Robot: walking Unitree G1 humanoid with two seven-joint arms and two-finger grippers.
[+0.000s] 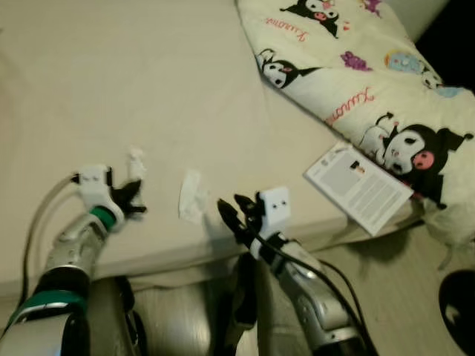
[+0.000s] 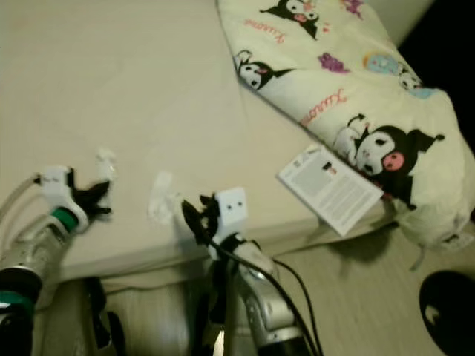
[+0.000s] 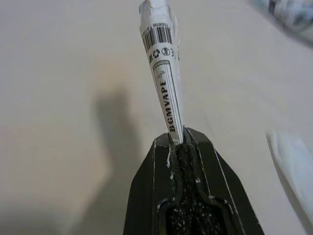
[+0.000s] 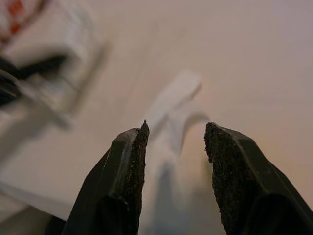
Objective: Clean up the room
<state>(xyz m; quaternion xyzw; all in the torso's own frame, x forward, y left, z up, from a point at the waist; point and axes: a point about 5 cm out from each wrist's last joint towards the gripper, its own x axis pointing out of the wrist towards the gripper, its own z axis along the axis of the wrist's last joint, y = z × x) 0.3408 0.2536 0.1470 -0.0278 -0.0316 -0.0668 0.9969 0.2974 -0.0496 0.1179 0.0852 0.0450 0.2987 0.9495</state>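
Note:
My left gripper point(image 1: 133, 194) is shut on a crumpled white paper wrapper point(image 3: 164, 73) with a barcode and printed text; the wrapper point(image 1: 136, 162) sticks up from the fingertips above the beige bed sheet point(image 1: 111, 89). A second white crumpled scrap point(image 1: 193, 195) lies on the sheet near the bed's front edge. My right gripper point(image 1: 230, 211) is open just right of that scrap, and the scrap point(image 4: 171, 117) lies ahead between its two fingers point(image 4: 134, 161).
A cream quilt with cartoon prints point(image 1: 356, 81) covers the bed's right side. A white booklet point(image 1: 358, 187) lies at the bed's front right corner. Below the bed edge is pale floor point(image 1: 401, 297), with a dark round object point(image 1: 459, 308) at far right.

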